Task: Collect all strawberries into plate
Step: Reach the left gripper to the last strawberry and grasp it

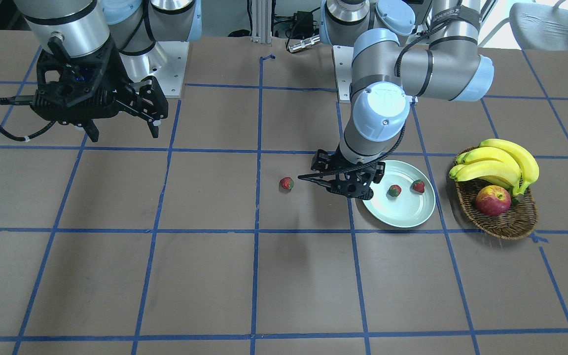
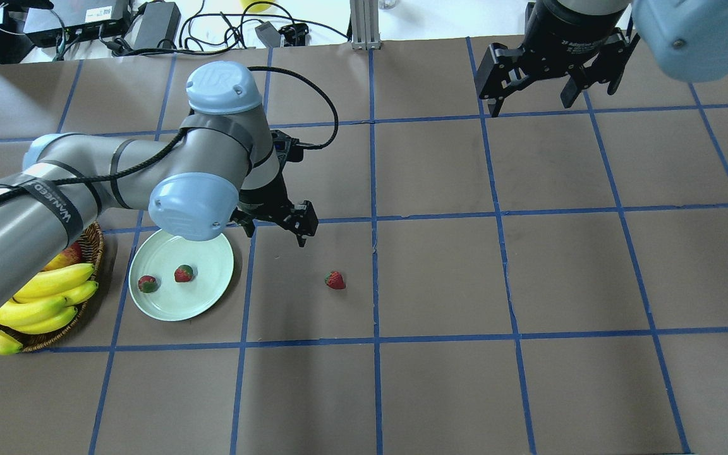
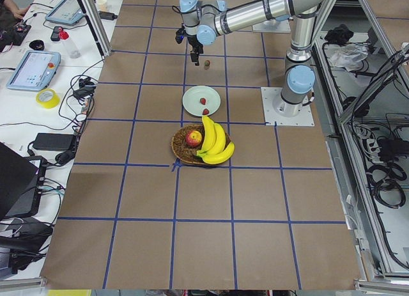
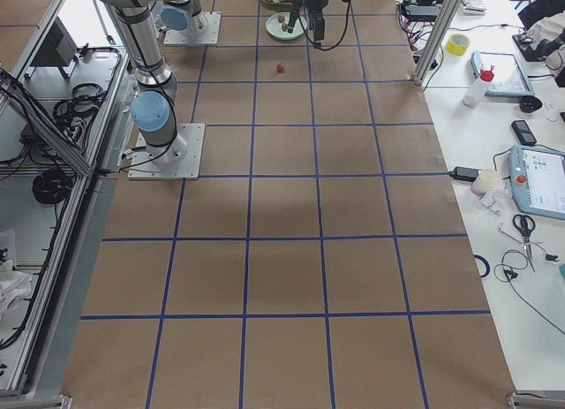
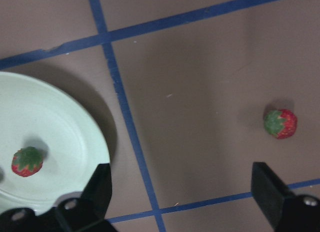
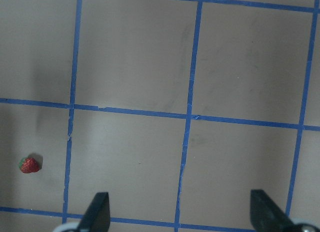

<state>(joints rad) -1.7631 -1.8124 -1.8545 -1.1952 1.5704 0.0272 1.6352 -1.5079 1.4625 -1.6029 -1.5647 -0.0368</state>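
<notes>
Tape [image 2: 374, 218] grids the brown table [image 2: 591, 272] holding the plate [image 2: 203, 296]

Brown table [image 2: 440, 392] gridded with blue tape [image 2: 373, 164] — white side bench [image 4: 450, 117] cluttered with electronics.

Wicker basket [image 1: 511, 224] with bananas [image 1: 498, 165], apple [image 1: 492, 200]

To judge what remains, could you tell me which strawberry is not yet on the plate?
The lone strawberry on the table beside the plate; the other two strawberries lie on it.
</notes>
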